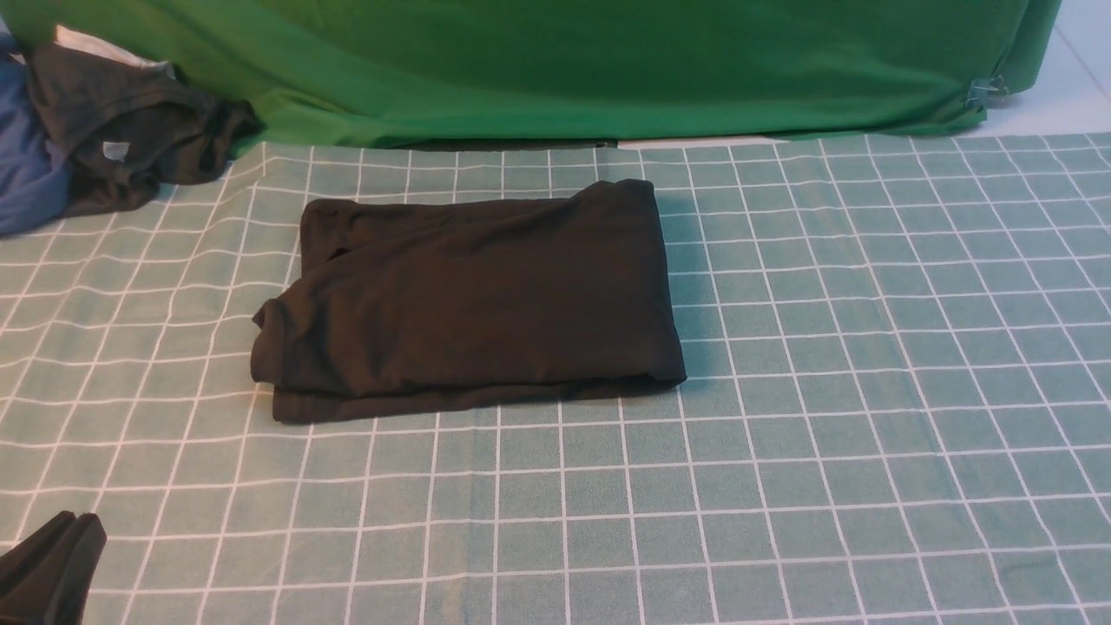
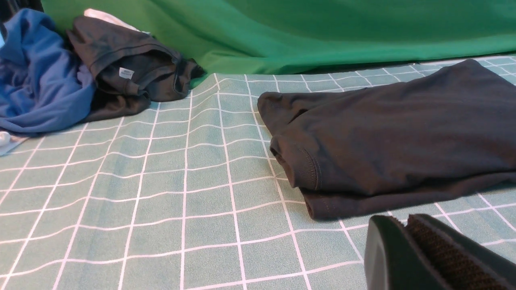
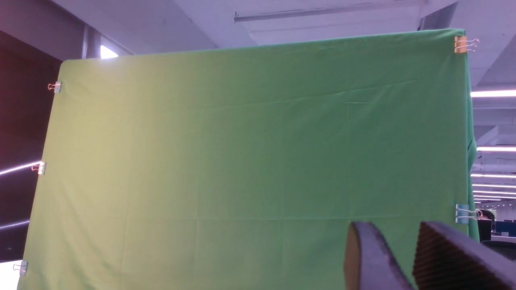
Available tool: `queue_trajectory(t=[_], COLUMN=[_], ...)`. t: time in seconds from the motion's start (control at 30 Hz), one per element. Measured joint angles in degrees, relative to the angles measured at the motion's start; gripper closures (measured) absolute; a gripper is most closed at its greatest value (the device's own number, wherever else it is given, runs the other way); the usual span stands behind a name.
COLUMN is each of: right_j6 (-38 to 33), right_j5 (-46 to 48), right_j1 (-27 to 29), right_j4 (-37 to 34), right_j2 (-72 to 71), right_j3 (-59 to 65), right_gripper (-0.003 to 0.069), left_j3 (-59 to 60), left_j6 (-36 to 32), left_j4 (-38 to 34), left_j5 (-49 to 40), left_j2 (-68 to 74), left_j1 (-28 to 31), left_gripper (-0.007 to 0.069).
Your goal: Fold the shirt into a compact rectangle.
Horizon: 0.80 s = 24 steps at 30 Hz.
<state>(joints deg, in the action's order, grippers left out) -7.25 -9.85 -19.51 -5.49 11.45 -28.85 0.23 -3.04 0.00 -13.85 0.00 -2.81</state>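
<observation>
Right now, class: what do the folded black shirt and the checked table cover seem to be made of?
Black shirt: seemingly soft knit jersey, matte; it drapes in rounded folds and shows a stitched hem in the left wrist view.
Table cover: probably thin woven cloth, matte green with white grid lines; it ripples slightly.

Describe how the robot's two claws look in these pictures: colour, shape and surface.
Only the fingertips show. The left claw has matte black, wedge-shaped fingers with rounded tips; one inner pad is finely ribbed. The right claw looks alike: dark, tapering fingers, one ribbed pad. No cables, markings or arm links are visible.
</observation>
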Motion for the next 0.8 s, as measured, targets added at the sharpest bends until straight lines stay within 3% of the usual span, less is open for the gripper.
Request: queue_trajectory(t=[0.8], right_j6=[0.0], right_j5=[0.0], right_j1=[0.0], right_j4=[0.0], right_j2=[0.0], right_j3=[0.0], right_gripper=[0.0432], left_j3=[0.0], left_j6=[-0.01], left_j4=[0.0], left_j5=[0.0], left_j2=[0.0], left_j1=[0.0], left_gripper=[0.0612])
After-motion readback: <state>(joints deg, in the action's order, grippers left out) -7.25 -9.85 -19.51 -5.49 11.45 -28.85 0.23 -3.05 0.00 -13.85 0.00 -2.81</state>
